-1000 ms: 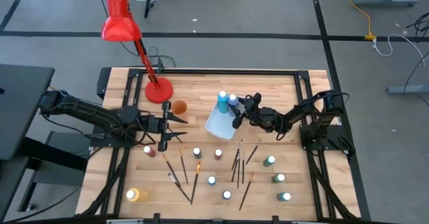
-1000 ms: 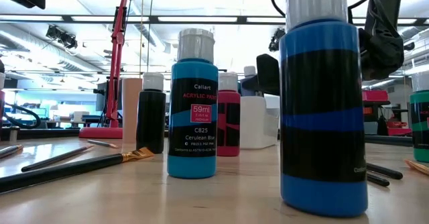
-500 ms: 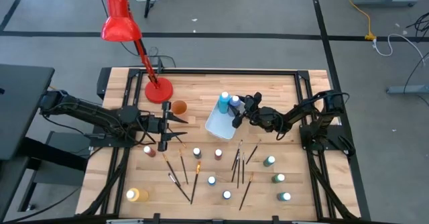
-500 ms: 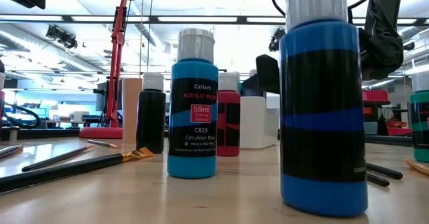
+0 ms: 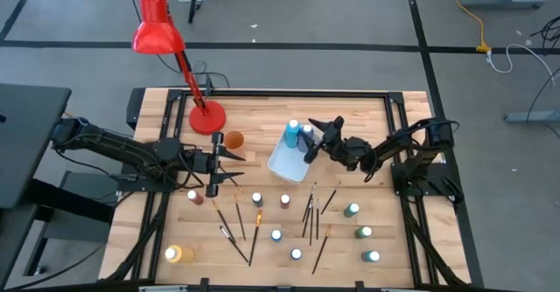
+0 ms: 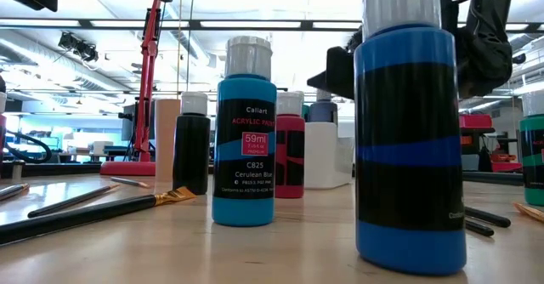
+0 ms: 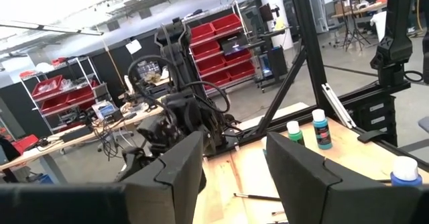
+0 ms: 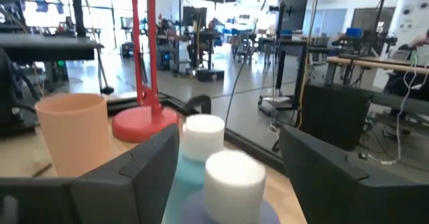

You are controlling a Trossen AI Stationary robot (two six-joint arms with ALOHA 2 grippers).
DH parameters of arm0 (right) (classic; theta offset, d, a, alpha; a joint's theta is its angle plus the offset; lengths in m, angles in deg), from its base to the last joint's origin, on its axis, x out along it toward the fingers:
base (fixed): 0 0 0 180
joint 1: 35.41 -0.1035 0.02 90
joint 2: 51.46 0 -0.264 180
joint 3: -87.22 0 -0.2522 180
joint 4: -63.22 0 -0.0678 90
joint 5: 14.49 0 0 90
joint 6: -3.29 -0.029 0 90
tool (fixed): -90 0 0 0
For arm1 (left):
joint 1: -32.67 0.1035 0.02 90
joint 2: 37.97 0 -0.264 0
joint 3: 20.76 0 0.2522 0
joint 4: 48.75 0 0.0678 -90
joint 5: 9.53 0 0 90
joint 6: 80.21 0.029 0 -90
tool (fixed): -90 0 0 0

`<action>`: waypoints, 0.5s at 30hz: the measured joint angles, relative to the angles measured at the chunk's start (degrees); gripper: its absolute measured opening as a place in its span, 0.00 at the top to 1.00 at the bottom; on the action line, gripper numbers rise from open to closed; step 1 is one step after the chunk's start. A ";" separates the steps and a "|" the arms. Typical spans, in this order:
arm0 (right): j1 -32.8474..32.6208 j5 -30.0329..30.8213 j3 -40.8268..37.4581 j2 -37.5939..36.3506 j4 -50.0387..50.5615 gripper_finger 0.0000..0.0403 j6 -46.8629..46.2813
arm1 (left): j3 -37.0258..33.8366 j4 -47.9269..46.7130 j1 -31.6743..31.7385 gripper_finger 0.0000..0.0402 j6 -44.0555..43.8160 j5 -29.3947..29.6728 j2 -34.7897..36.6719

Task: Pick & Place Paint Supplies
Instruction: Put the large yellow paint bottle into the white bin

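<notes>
The right gripper is hovering just above the white bin near the table's centre, its fingers standing wide apart and holding nothing. Two white-capped bottles are standing in the bin at its 1 o'clock corner; in the right wrist view their caps are sitting between the spread fingers, below them.

The left gripper is waiting at the bin's 9 o'clock, fingers parted and empty, pointing toward the bin over bare wood.

The other supplies are lying loose at the bin's 6 o'clock side. A row of bottles is running from a red-brown one through ones at and; further toward 6 o'clock two blue bottles are standing, with three green bottles at 4 o'clock. A yellow bottle is sitting at 7 o'clock near the table edge. Brushes are lying scattered among the bottles, more of them at 7 o'clock.

A peach cup is standing just beside the red lamp's base at the bin's 10 o'clock.
</notes>
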 joint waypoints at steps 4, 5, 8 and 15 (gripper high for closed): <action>0.00 -5.32 0.00 -1.83 -2.86 0.36 -0.10 | 0.00 -0.02 0.00 0.56 -0.49 0.00 0.00; -0.02 -7.86 0.01 -2.18 -4.20 0.36 -0.35 | 0.00 -0.04 0.00 0.56 -0.71 0.00 0.00; -0.02 -15.29 0.56 -2.79 -6.58 0.36 -0.52 | 0.00 -0.35 0.00 0.56 -1.62 -0.02 0.00; -0.02 -28.74 2.59 -2.86 -5.56 0.36 -3.67 | 0.00 -5.06 0.00 0.56 -3.17 -7.99 0.02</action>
